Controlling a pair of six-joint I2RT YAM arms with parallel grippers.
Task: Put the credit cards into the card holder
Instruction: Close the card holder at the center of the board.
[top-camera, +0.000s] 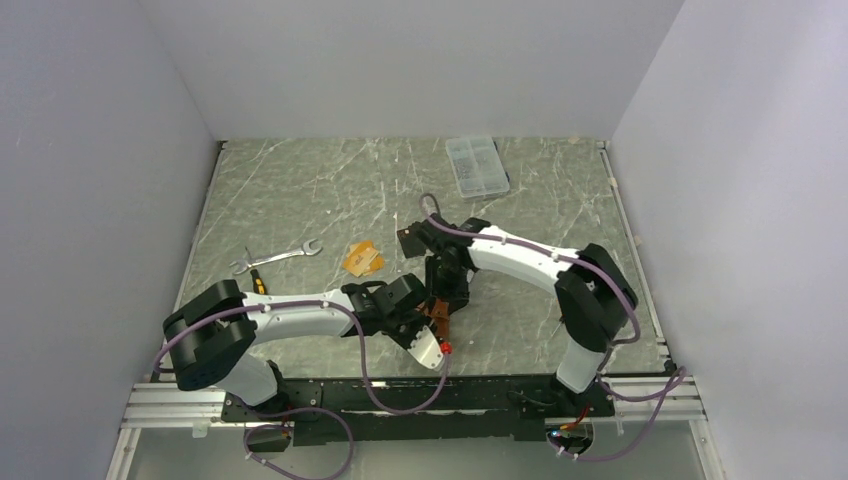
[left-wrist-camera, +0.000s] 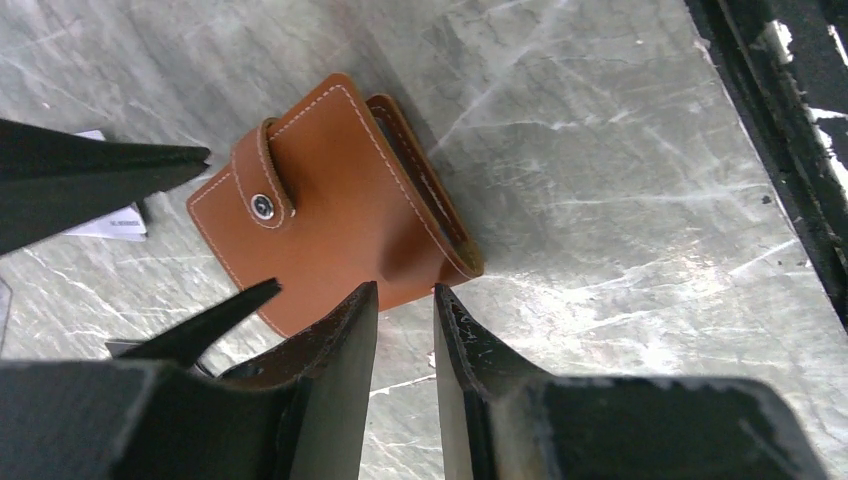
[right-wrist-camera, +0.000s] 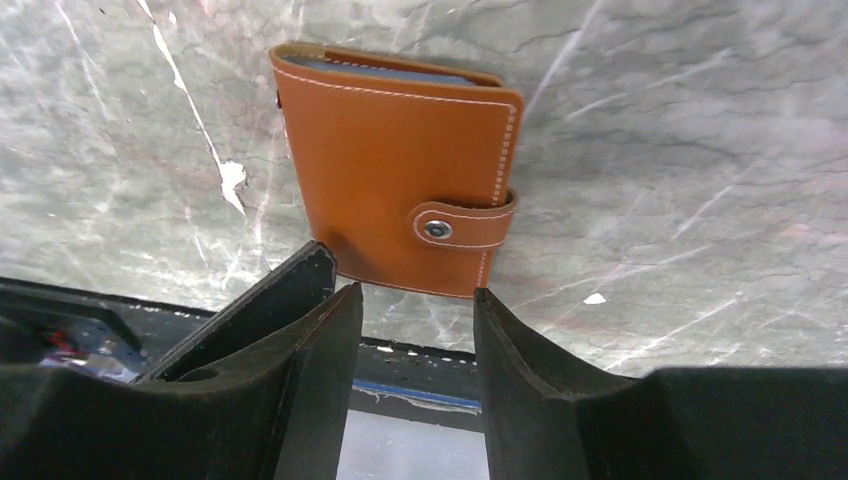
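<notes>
**DESK:** What does the shot show?

**OPERATOR:** Two arms meet over one brown leather card holder (right-wrist-camera: 400, 170). It lies shut on the marbled table (right-wrist-camera: 680, 150) near the front edge, between my two claws, with its snap tab (right-wrist-camera: 450, 228) fastened. My left claw (left-wrist-camera: 405, 290) hovers at the holder's edge, its jaws parted by a narrow gap that shows only table. My right claw (right-wrist-camera: 415, 292) is spread wider, released and grasping nothing.

**DESK:** How will it handle?

**OPERATOR:** I judge it light and soft-sided, leather that gives under a pinch but won't slip on the pads. I would pin the spine side with one claw and work the tab free with the other. The cards look harder. They are thin, stiff and slick, and they lie flat on stone, so an edge must be tipped up or slid out first.

**DESK:** The count?

**OPERATOR:** One holder. I can vouch for two cards. An orange-tan card (top-camera: 362, 258) lies farther back toward the left arm's side; it may be overlapping pieces, too small to tell. A pale printed card (left-wrist-camera: 112, 222) peeks out beside the holder. I cannot pick out a black one among the black arms. There is also one wrench (top-camera: 285, 257), one screwdriver (top-camera: 258, 283) and one clear compartment box (top-camera: 477, 166) at the far edge.
</notes>
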